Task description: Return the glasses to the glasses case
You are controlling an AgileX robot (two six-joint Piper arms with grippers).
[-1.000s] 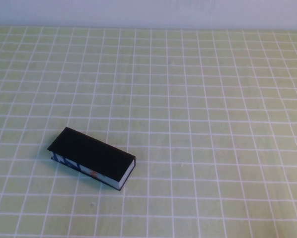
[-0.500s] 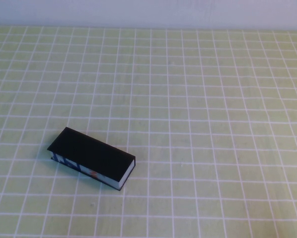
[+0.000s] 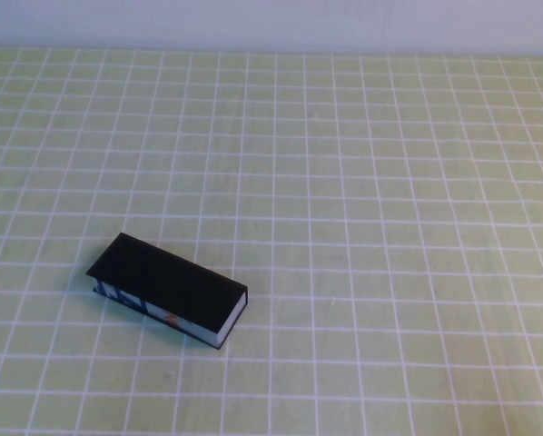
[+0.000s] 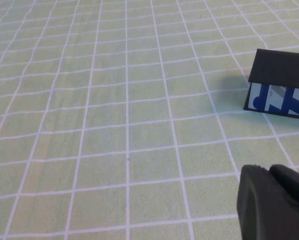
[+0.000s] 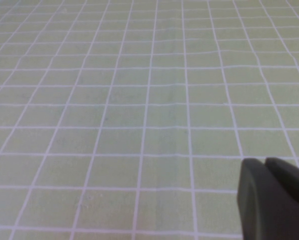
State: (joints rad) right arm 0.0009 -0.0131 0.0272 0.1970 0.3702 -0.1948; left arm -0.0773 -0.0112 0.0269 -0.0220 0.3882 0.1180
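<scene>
High view: case [image 3: 167, 289] lies lid down at seven o'clock on the cloth [image 3: 362, 182], glasses unseen, likely inside; left gripper [image 4: 272, 200] and right gripper [image 5: 269, 195] hang pinched together, parked clear

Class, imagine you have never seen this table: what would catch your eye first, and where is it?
The glasses case, a long black box with its lid down and blue-and-white print on its side, lies askew on the green checked tablecloth, front-left of centre. No glasses show. The left gripper and right gripper appear shut, at their wrist views' edges above bare cloth.
</scene>
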